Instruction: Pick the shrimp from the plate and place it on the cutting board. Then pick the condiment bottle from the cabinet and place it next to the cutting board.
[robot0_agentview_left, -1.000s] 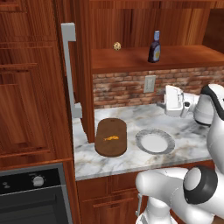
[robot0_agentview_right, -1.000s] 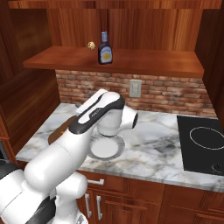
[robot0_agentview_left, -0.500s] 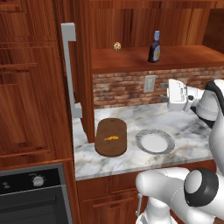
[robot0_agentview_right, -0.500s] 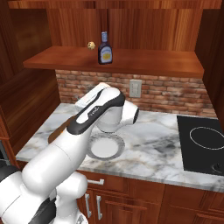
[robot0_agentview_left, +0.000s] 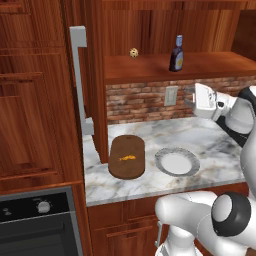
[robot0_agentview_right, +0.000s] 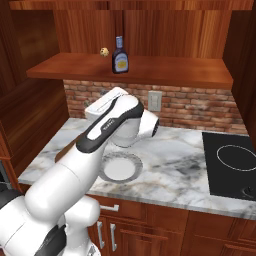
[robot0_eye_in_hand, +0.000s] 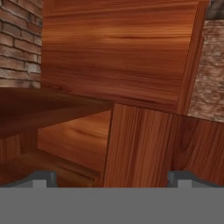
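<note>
On the cabinet (robot0_agentview_left: 210, 65) shelf, the condiment bottle (robot0_agentview_left: 176, 53) is awaited by the spread-fingered, empty gripper (robot0_agentview_left: 192, 97) below; the shelf edge, apparently close, could be struck on the rise.

One shrimp (robot0_agentview_left: 127, 158), one cutting board (robot0_agentview_left: 127, 165), one plate (robot0_agentview_left: 177, 162), one condiment bottle (robot0_agentview_left: 176, 53), seemingly one ball (robot0_agentview_left: 133, 52).

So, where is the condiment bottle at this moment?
The condiment bottle stands upright on the open shelf of the cabinet, above the brick wall, with a small beige ball to its left in both base views.
</note>
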